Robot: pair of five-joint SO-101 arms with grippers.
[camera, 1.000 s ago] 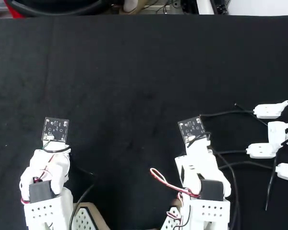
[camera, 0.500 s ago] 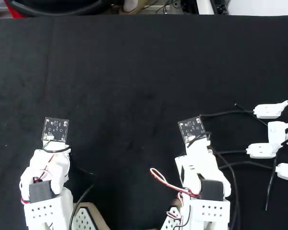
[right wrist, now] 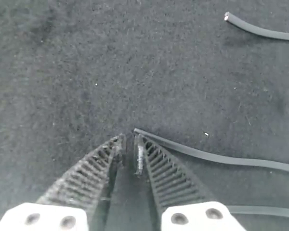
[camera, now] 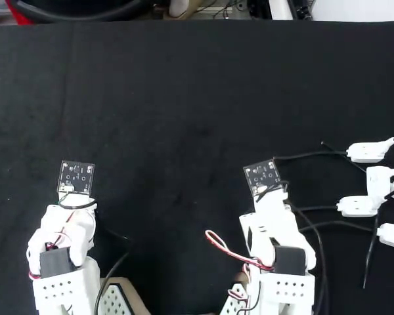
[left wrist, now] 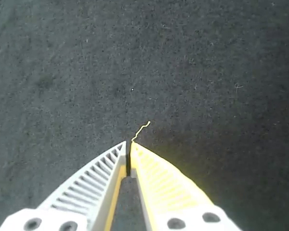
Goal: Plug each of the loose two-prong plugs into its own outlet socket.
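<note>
Everything sits on a black felt-covered table (camera: 184, 98), and places here are given from the white plastic right arm (camera: 276, 236).

Well apart to that arm's left sits the white plastic left arm (camera: 62, 243). It is folded low at the near edge, with a small dark circuit board (camera: 76, 177) at its front. The left gripper (left wrist: 130, 148) has one ribbed white finger and one ribbed yellow finger. It is clenched, tips meeting, with nothing between them. It points at bare felt, and a thin pale thread (left wrist: 141, 130) curls just off its tip.

The right arm is folded the same way. It has a second dark circuit board (camera: 262, 174) at its front and a red-and-white wire loop (camera: 223, 246) at its left flank. The right gripper (right wrist: 128, 144) has its two ribbed fingers drawn together to a hairline slit and grasps nothing. A thin black cord (right wrist: 207, 155) lies on the felt, its cut end just beside one fingertip; whether they touch cannot be told.

To the right of the right arm, near it, five white plastic plug and socket pieces lie unheld on black cords (camera: 308, 156). They are the farthest piece (camera: 368, 152), a second piece (camera: 379, 178), a third piece (camera: 356, 206), a fourth piece and the nearest piece (camera: 393, 235). Which of them are plugs and which are sockets cannot be told.
</note>
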